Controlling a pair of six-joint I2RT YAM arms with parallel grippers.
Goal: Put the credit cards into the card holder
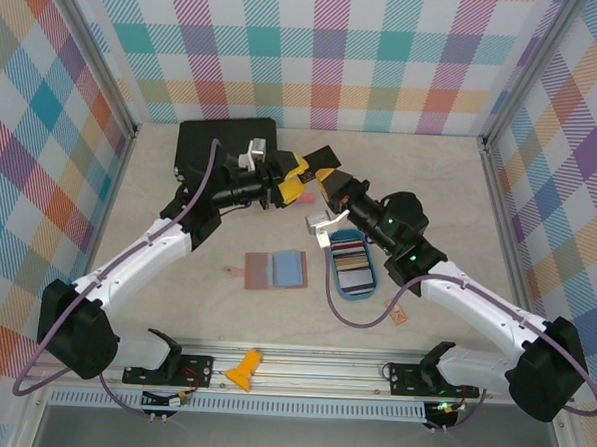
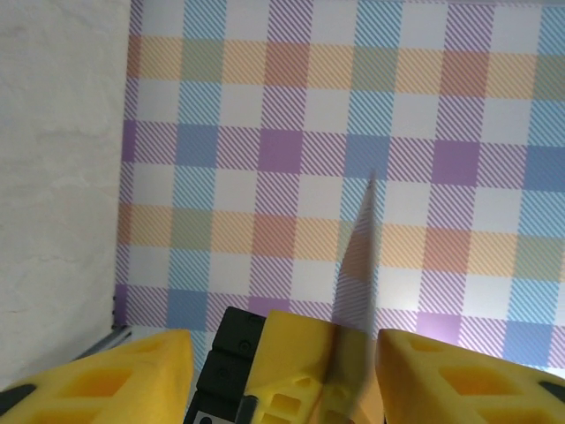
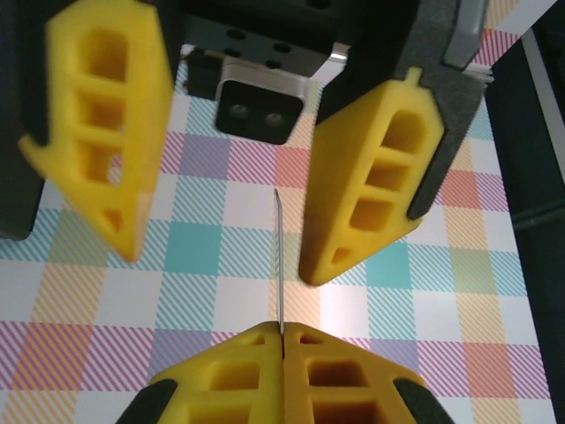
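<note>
I noted the right gripper [image 3: 282, 340] clamped shut on one credit card [image 3: 279, 256], held mid-air. The left gripper [image 3: 221, 263] stood open, straddling the card without contact. The card holder [image 1: 276, 270] lay unfolded on the table [image 1: 459, 222].

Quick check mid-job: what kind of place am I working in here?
Probably a lab robot cell, not a home: plaid panel walls box in a marble-look table, with metal frame posts and a mounting rail at the near edge.

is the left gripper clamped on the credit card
No, the fingers of the left gripper stand apart on either side of the credit card, clear of it, while the right gripper pinches its lower edge.
</note>
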